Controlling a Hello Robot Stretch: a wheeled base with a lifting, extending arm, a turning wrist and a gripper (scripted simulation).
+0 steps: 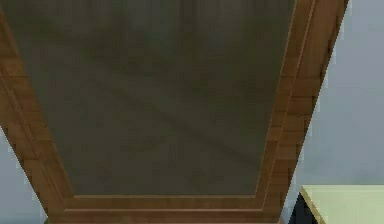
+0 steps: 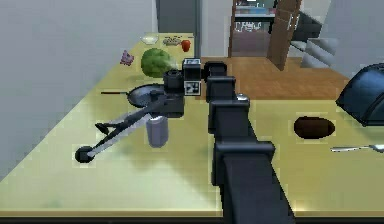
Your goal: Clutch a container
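A grey cylindrical container (image 2: 157,132) stands on the yellow worktop (image 2: 50,165), in front of the green melon (image 2: 153,62). The gripper (image 2: 100,138) shows at the container, also in front of the melon; whether it holds anything cannot be told.

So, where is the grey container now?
In the arm side view, the grey container stands on the table left of the arm, near the gripper.

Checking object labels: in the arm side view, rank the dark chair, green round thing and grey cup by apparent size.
1. dark chair, cut by the edge.
2. green round thing and grey cup: about alike; the green one stands farther off.
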